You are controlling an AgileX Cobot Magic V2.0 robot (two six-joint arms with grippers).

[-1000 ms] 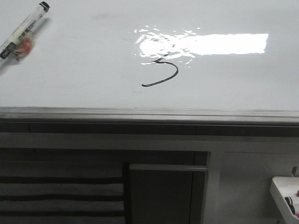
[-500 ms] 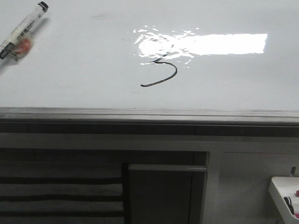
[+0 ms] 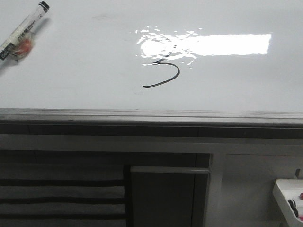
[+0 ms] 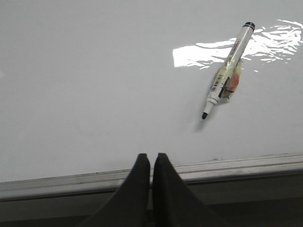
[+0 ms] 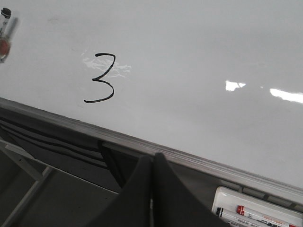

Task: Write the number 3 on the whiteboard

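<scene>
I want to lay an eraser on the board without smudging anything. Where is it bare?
The whiteboard is bare between the marker at its far left and the number 3 near the middle, and again right of the 3 toward the grey rail. Only those two spots are taken; both claws, left and right, hang off the board.

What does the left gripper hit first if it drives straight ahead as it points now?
Likely the grey edge rail, then the whiteboard. The left gripper is shut; the marker lies off to one side. Depth unclear.
</scene>
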